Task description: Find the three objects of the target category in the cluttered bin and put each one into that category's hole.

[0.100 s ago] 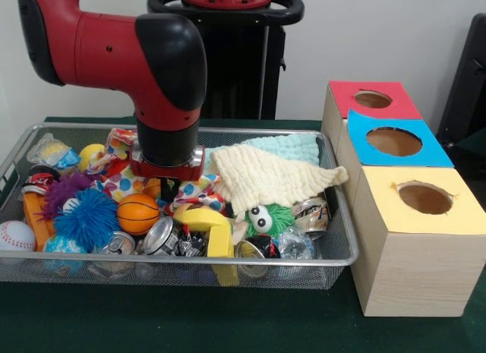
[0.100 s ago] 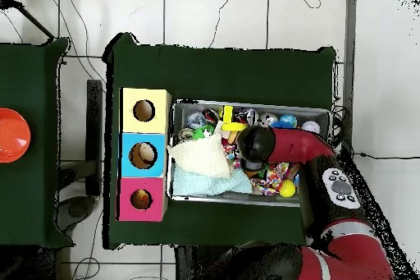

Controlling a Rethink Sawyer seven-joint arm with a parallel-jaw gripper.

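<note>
Clutter fills the wire bin (image 1: 334,258) at the table's (image 1: 228,323) centre as the gripper (image 1: 167,187) dips into toys at its middle; jaws' state cannot be told. Three holed boxes (image 1: 414,239) wait at three o'clock; sorting appears unfinished.

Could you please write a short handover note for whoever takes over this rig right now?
Gripper: down in the bin over the patterned cloth; open or shut cannot be told.
Bin: full of balls, crushed cans and cloths.
Boxes: red, blue, yellow holes beside the bin. Something shows in the blue hole; what it is cannot be told.
Left: find the target objects and drop them in their hole.
</note>
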